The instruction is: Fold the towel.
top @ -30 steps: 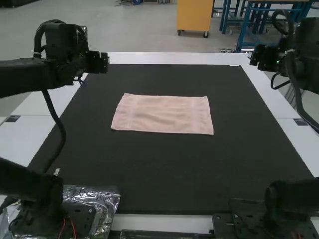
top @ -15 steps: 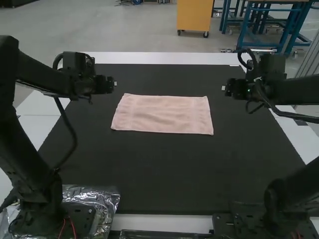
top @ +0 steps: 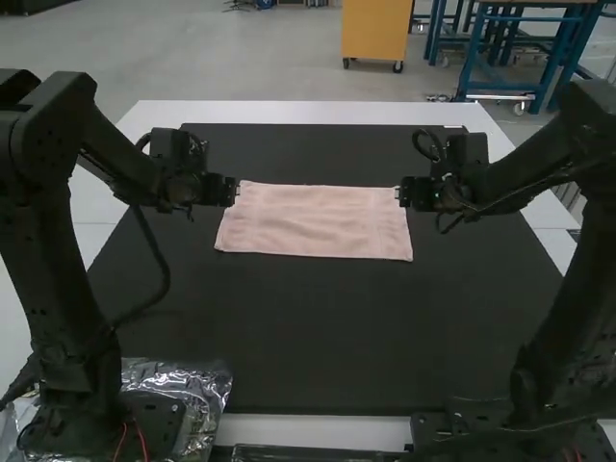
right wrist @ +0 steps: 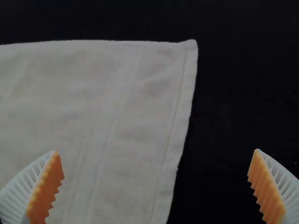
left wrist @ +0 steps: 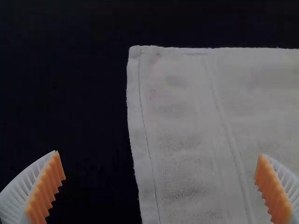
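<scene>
Black mat (top: 308, 337) under one pink, stitch-edged rectangular towel (top: 313, 221), spread flat. Near its far corners we have left gripper (top: 237, 190), right gripper (top: 397, 194); two ribbed fingers each, orange sawtooth pads (left wrist: 46, 189), wide apart.

White bench (top: 308, 113) is pretty much covered by a black mat (top: 318, 327), pink towel (top: 313, 223) laid flat on that, crinkly plastic (top: 207, 383) near one corner.

Free room over towel (top: 313, 221), between arms (top: 53, 260)
</scene>
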